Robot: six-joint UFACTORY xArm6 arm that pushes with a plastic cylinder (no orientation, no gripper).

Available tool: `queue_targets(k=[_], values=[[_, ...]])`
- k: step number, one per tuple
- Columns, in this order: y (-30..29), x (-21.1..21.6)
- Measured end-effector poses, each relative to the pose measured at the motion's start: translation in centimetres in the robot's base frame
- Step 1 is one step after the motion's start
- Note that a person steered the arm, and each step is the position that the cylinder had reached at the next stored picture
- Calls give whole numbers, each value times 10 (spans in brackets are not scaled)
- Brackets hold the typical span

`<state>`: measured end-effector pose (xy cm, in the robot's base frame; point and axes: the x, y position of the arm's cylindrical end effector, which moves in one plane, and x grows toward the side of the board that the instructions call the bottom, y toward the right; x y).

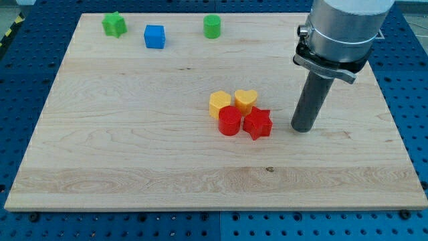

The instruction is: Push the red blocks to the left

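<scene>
A red cylinder [229, 121] and a red star [257, 124] sit side by side, touching, a little right of the board's middle. My tip [302, 128] rests on the board to the right of the red star, with a small gap between them. A yellow hexagon [219, 104] and a yellow heart [245, 100] sit just above the red blocks, touching them.
Near the view's top edge of the wooden board [134, 154] are a green star [114, 25], a blue cube [154, 36] and a green cylinder [212, 27]. The arm's grey body [341, 30] stands above the board's upper right.
</scene>
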<state>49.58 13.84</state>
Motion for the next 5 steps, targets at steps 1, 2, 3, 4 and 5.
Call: queue_targets(k=[1, 2, 3, 4, 5], values=[[-5, -1], [-22, -7], [-27, -10], [-39, -13], [-48, -13]])
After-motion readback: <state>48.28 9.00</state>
